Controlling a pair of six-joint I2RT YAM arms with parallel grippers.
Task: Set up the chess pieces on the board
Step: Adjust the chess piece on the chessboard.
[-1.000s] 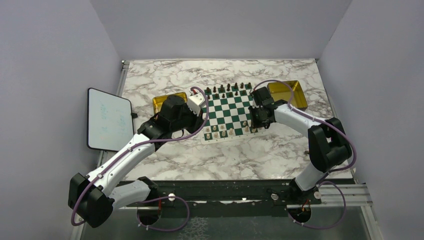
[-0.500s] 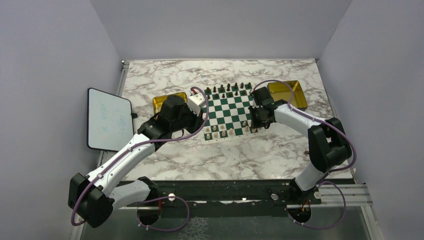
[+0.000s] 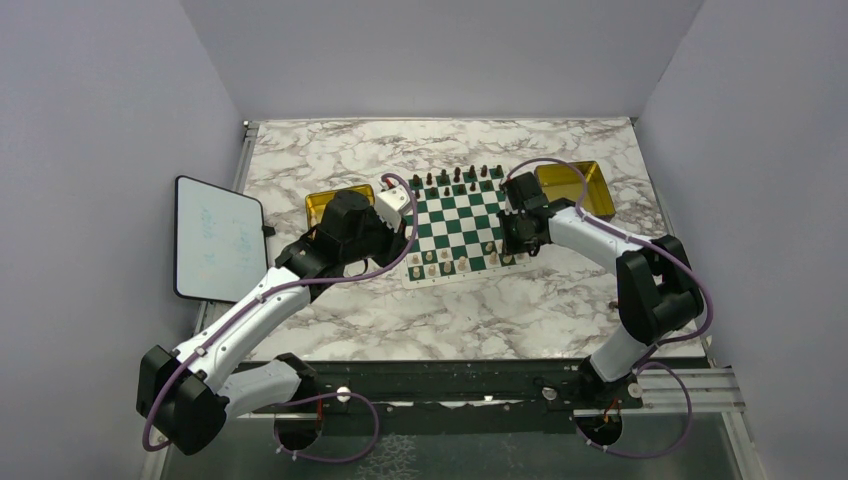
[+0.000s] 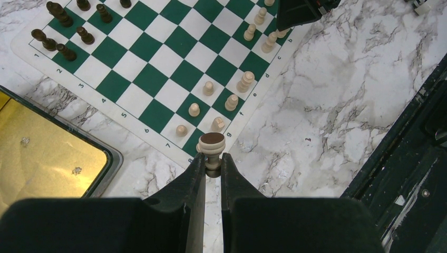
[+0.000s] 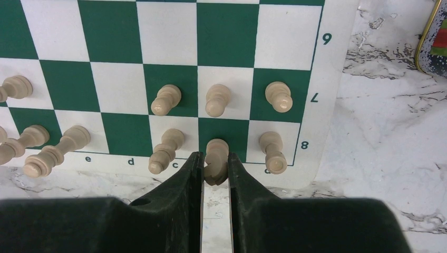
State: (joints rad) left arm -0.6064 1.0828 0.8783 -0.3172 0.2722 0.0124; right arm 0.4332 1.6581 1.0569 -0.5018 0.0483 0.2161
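Observation:
The board of green and white checks lies mid-table. In the left wrist view my left gripper is shut on the stem of a cream chess piece. Its round brown base faces the camera, over the board's corner by the 8 mark. My right gripper is shut on another cream piece, at the green square in row 8 of the board. Several cream pieces stand in rows 7 and 8 around it. Whether the held one touches its square is unclear.
Dark brown pieces line the board's far edge. A gold tray lies left of the board, and another gold tray at its right. A white tablet sits at the table's left edge. The left tray's corner is close beside my left fingers.

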